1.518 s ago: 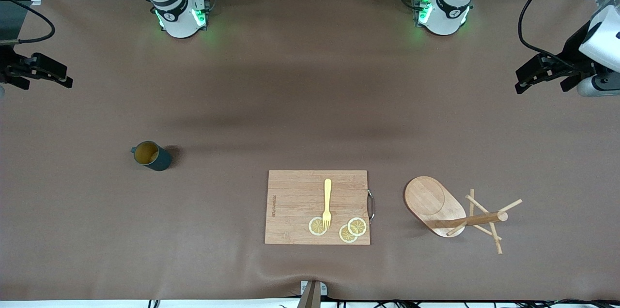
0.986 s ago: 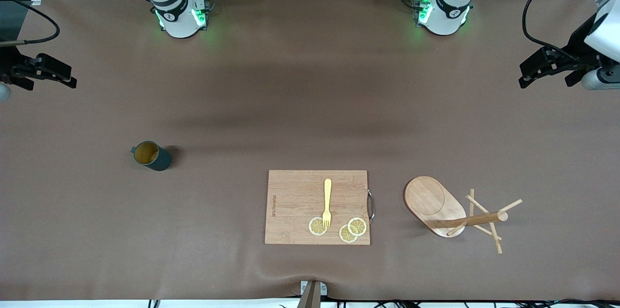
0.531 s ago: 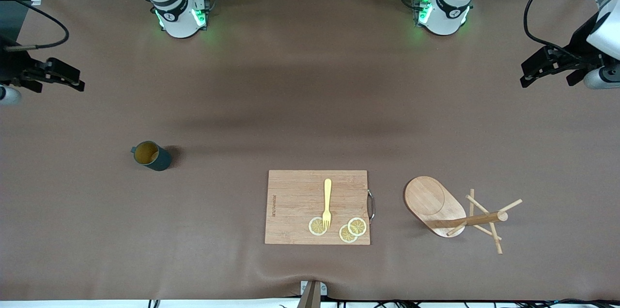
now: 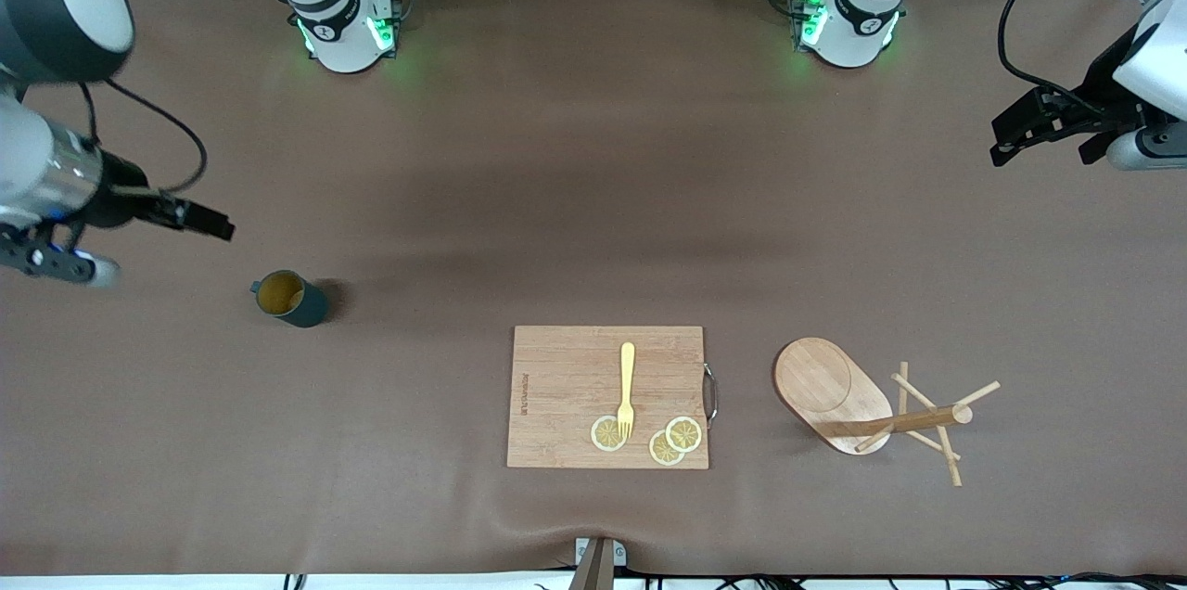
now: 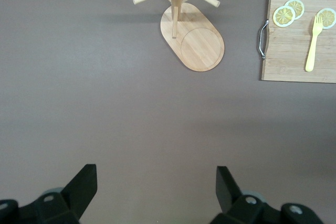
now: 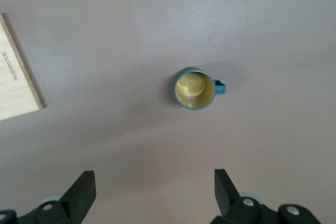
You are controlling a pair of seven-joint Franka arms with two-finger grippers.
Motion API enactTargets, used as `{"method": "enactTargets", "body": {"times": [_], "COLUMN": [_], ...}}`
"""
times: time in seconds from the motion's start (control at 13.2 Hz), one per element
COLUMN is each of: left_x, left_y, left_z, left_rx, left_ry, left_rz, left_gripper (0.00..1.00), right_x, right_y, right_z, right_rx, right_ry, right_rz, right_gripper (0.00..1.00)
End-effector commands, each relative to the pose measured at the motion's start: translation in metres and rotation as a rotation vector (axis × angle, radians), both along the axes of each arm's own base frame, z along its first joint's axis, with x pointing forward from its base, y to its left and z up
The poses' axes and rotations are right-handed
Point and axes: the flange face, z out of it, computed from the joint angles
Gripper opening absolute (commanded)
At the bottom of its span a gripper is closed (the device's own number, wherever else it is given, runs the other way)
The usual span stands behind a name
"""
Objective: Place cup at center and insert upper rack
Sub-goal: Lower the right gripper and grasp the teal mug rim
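Observation:
The cup (image 4: 290,298) (image 6: 195,88) is a dark teal mug with a tan inside. It stands upright on the brown table toward the right arm's end, its handle pointing that way. My right gripper (image 4: 218,226) (image 6: 155,182) hangs open over the table just short of the cup, holding nothing. The upper rack (image 4: 835,391) (image 5: 193,43) is a light wooden mug tree with an oval base, a post and angled pegs. It stands toward the left arm's end. My left gripper (image 4: 1039,154) (image 5: 156,177) waits open and holding nothing over that end of the table, well apart from the rack.
A rectangular wooden cutting board (image 4: 566,386) (image 5: 294,51) with a metal handle lies between cup and rack, nearer the front camera. It carries a yellow fork (image 4: 627,391) and three lemon slices (image 4: 673,440). Both arm bases (image 4: 345,33) stand along the table's back edge.
My right gripper has swung in from the table's end and come close to the cup. The left gripper has barely shifted. Cup, rack and board have not moved.

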Motion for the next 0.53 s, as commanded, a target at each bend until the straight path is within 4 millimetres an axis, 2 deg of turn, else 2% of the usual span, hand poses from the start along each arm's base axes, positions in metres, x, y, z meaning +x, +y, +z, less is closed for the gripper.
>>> {"method": "enactTargets", "body": {"times": [0.0,0.23,0.38,0.46], "left_x": [-0.003,-0.003,-0.004,-0.004], "left_y": [-0.003,-0.004,-0.006,-0.005], "left_z": [0.003,0.003,0.003,0.003], "left_rx": [0.002,0.002,0.002,0.002], "left_ry": [0.006,0.006,0.007,0.007], "left_rz": [-0.025,-0.028,-0.031,-0.030], "left_gripper": [1.00,1.00,1.00,1.00], "right_x": [0.015,0.010,0.012,0.013], "right_y": [0.010,0.016,0.016,0.015], "right_z": [-0.046,-0.109,-0.139,-0.148], "right_rx": [0.007,-0.010,-0.043,-0.061], "right_ry": [0.007,0.003,0.020,0.026], "right_rz": [-0.052,-0.045,-0.019,-0.010], "right_gripper": [1.00,1.00,1.00,1.00]}}
